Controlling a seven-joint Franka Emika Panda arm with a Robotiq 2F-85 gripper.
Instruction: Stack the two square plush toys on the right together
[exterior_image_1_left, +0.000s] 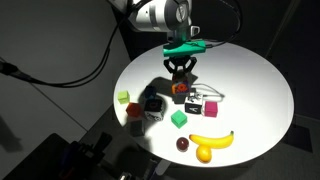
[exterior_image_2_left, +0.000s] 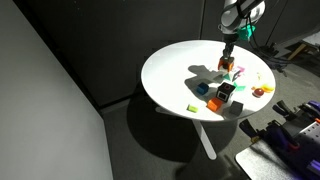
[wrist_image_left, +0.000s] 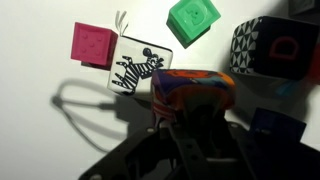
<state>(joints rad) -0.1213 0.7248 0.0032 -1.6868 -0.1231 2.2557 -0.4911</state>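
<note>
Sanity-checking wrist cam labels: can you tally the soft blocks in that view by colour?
Pink block: 1
Green block: 1
Zebra-print block: 1
Black-and-white block: 1
Orange block, in the claw: 1
Total: 5. A dark shape at lower right is too dim to class.

A round table (exterior_image_1_left: 262, 92) bears a cluster of toys, a banana (exterior_image_1_left: 212, 141) nearer its edge.
In the wrist view the gripper (wrist_image_left: 192, 110) holds a plush cube (wrist_image_left: 192, 86) at the zebra-print cube's (wrist_image_left: 138, 68) lower right corner; a pink cube (wrist_image_left: 92, 44) sits just left, a green cube (wrist_image_left: 193, 20) behind.
</note>
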